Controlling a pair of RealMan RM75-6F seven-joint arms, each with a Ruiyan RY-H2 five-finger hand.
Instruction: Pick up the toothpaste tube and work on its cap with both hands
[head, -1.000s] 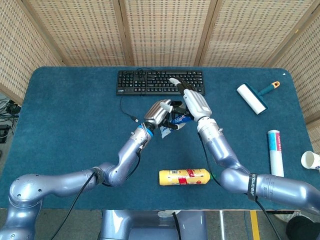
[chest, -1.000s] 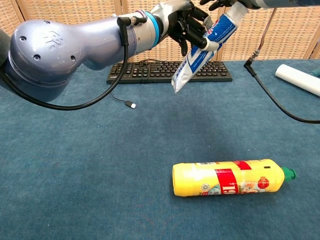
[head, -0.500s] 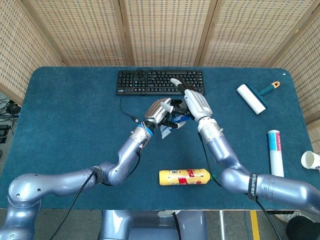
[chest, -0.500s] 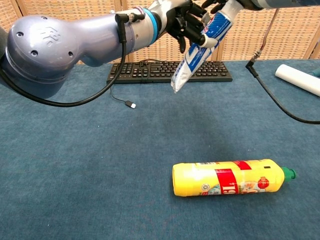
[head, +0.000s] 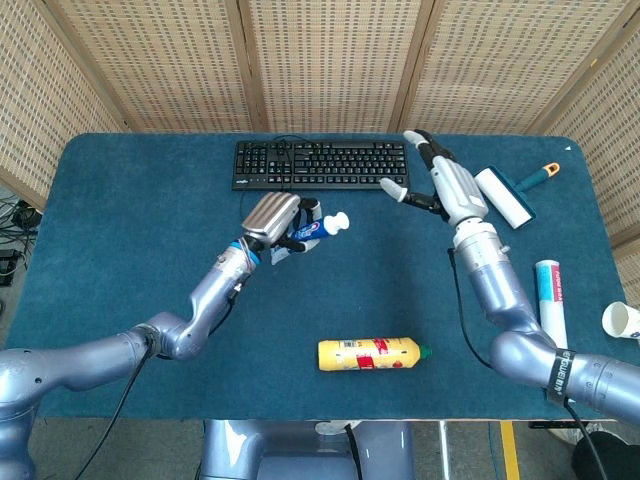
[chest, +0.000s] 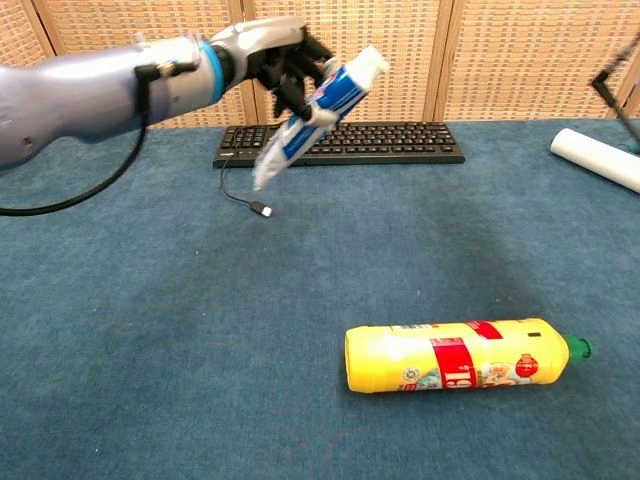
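Note:
My left hand grips the blue, white and red toothpaste tube around its middle, lifted above the table. The white cap end points right, toward my other arm. In the chest view the left hand holds the tube tilted, cap end up and flat end down. My right hand hovers well apart to the right, by the keyboard's right end, fingers spread and holding nothing. The chest view does not show the right hand.
A black keyboard lies at the back, its loose cable plug on the cloth. A yellow bottle lies on its side near the front. At the right are a lint roller, a white cylinder and a cup.
The hands have parted. My right hand moved away from the tube's cap end and swung right and back. My left hand carried the tube to the left.

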